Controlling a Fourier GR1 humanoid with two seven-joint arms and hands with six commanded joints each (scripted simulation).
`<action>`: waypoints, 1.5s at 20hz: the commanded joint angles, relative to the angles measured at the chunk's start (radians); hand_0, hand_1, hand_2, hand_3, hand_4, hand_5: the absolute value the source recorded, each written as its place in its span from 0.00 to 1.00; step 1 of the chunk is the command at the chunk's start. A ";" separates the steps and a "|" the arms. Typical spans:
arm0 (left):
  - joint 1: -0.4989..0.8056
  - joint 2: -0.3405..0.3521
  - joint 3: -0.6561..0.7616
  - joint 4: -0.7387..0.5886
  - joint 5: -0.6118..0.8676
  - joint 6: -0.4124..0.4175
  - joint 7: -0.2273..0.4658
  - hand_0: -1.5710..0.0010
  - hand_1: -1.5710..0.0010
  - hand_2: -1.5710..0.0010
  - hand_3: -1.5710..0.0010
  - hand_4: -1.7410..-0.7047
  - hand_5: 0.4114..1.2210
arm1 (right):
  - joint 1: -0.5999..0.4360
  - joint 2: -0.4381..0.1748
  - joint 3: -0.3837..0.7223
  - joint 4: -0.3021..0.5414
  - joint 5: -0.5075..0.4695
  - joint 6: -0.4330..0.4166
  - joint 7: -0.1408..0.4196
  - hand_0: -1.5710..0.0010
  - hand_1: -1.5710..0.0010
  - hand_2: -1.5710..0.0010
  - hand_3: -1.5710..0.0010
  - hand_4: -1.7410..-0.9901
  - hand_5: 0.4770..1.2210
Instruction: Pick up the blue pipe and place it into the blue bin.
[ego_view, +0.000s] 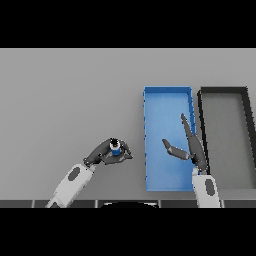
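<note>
A short blue pipe (115, 148) with a pale top stands upright inside my left hand (106, 154), whose fingers and thumb curl round it, left of the bin. The blue bin (150, 100) is a long open tray in the middle right of the table. Over the bin's lower right part my right hand (192, 147) hangs open, fingers straight toward the far end and thumb spread left. It holds nothing.
A dark grey bin (222, 91) of similar shape lies just right of the blue one, their long sides nearly touching. Grey table (70, 90) stretches to the left and far side.
</note>
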 joint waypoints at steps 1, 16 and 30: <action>0.016 0.002 -0.018 -0.015 -0.014 0.007 -0.016 0.24 0.19 0.17 0.20 0.12 0.86 | 0.010 -0.002 0.000 -0.015 -0.001 0.000 -0.005 1.00 1.00 1.00 1.00 0.75 0.11; -0.033 -0.067 -0.009 -0.167 -0.053 0.043 -0.041 0.01 0.01 0.01 0.01 0.26 1.00 | 0.006 -0.016 0.000 0.003 0.021 -0.002 -0.002 1.00 1.00 1.00 1.00 0.81 0.11; -0.025 -0.085 0.010 -0.228 -0.079 -0.041 0.036 0.00 0.00 0.00 0.00 0.26 1.00 | 0.186 0.101 0.031 -0.102 0.094 -0.147 -0.012 1.00 1.00 1.00 1.00 0.73 0.13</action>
